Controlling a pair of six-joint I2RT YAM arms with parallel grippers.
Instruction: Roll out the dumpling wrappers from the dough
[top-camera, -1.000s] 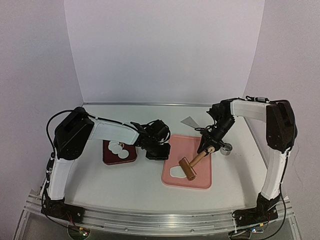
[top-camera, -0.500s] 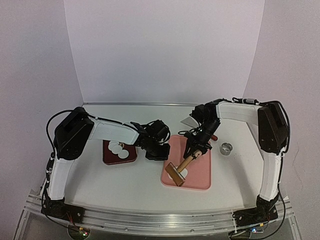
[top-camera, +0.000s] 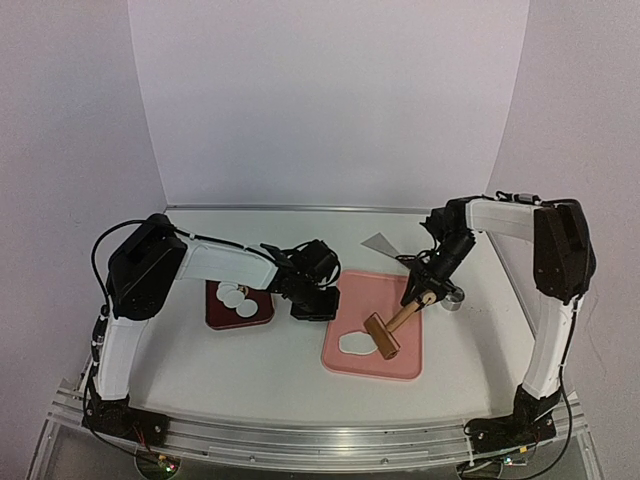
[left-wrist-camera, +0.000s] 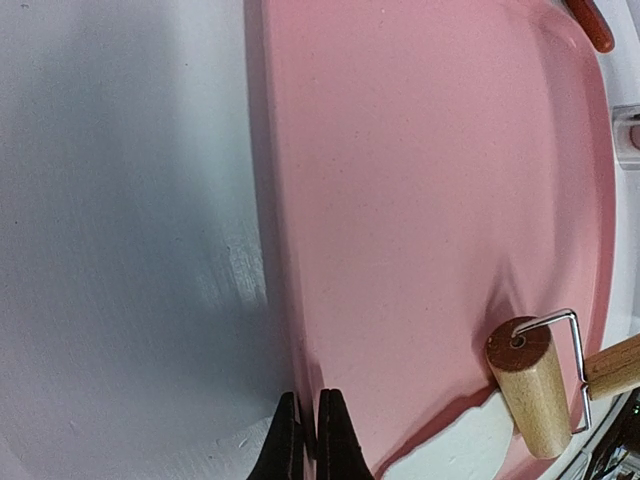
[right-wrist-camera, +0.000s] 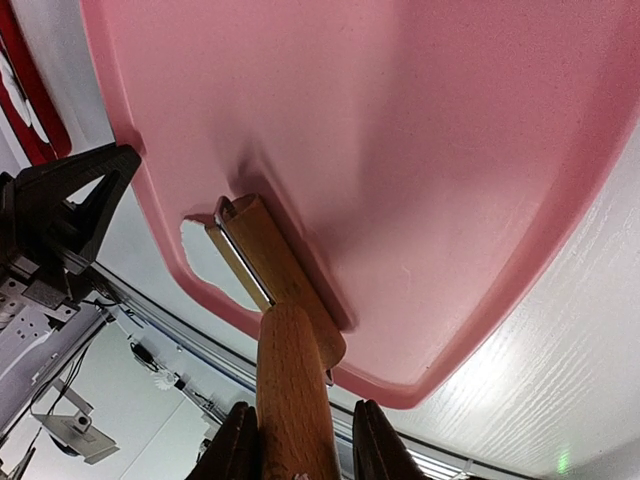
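- White tabletop (top-camera: 280, 365) with pale walls behind it.
- Right gripper (right-wrist-camera: 295, 435) clamps the light handle of the wooden rolling pin (right-wrist-camera: 275, 265). The roller lies just ahead of the jaws on the pink rectangular board (right-wrist-camera: 420, 150).
- Flattened white dough patch (right-wrist-camera: 205, 262) touches the roller's side, beyond those jaws.
- Left gripper (left-wrist-camera: 305, 440) is closed on the board's edge, holding it.
- Round white dumpling wrappers (top-camera: 237, 296) sit on a dark red tray (top-camera: 222, 318), behind the left jaws.

dough (top-camera: 354, 343): flattened white irregular patch, near-left on pink board (top-camera: 385, 300) | dumpling wrappers (top-camera: 237, 297): round white discs clustered on dark-red tray (top-camera: 225, 318)
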